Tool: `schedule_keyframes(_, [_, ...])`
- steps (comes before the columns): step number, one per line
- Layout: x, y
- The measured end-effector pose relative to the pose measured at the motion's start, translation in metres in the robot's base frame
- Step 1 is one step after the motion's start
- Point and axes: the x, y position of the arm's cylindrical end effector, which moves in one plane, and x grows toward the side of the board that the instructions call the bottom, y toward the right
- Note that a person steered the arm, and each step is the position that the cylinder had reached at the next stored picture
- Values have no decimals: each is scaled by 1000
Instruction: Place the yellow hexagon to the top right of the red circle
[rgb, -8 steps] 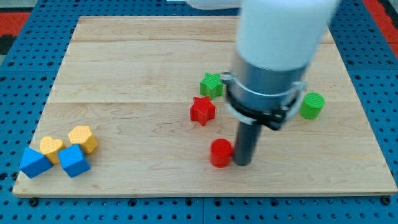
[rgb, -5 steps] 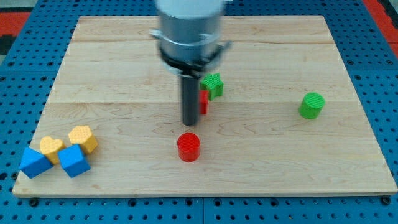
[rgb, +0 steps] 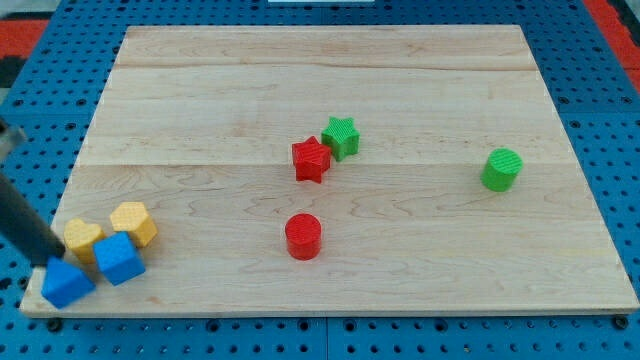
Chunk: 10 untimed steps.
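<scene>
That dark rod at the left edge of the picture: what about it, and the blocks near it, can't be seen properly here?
- My tip: motion-blurred in the camera view; its end meets the blue block, exact contact unclear.
- The rod's upper part: cut off by the view's left edge.
- Yellow heart block: partly covered by the rod and the blue cube.
- Yellow hexagon: its lower edge is hidden by the blue cube.

A pale, matt wooden board with visible grain is seen. Fine ribbing is shown on the plastic-looking green cylinder and red circle.
</scene>
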Motion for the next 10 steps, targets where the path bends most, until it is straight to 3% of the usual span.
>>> schedule_keyframes(1, [0, 17])
schedule_keyframes(2, [-41, -4])
schedule_keyframes(3, [-57, 11])
schedule_keyframes(6, [-45, 142])
schedule_keyframes(7, [-73, 142])
schedule_keyframes(8, [-80, 103])
schedule_keyframes(10, [-93, 140])
